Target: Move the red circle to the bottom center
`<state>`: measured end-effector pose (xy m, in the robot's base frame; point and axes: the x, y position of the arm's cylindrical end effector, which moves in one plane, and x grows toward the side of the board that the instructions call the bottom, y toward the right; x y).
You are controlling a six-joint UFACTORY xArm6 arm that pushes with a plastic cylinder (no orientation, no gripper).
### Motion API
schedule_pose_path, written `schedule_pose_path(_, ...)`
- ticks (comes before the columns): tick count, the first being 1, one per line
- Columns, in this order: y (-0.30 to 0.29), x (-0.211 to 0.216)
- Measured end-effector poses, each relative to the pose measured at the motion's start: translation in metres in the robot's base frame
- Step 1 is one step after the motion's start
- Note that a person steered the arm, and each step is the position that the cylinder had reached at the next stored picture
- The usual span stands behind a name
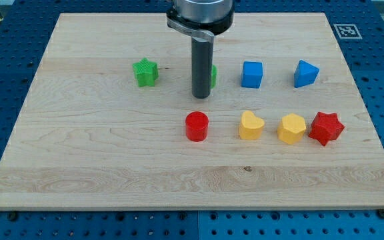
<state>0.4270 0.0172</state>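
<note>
Red circle (197, 126) just below my tip (201, 97), apart from it, rod end bare, grasping nothing

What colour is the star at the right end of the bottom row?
Red. The red star sits just right of a yellow block, clearest in the camera view.

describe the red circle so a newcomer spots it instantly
On the wooden board, find the lower row of four blocks. The red circle is at that row's left end, just below my tip, with a gap between. It is a round cylinder, unlike the red star at the right end and the two yellow blocks between.
</note>
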Motion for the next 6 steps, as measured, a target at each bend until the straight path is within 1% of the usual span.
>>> schedule_pose_path(3, 0.025, 0.043)
schedule_pose_path(4, 0.015, 0.056)
schedule_pose_path(5, 0.005, 0.053)
schedule_pose_path(6, 0.005, 0.036)
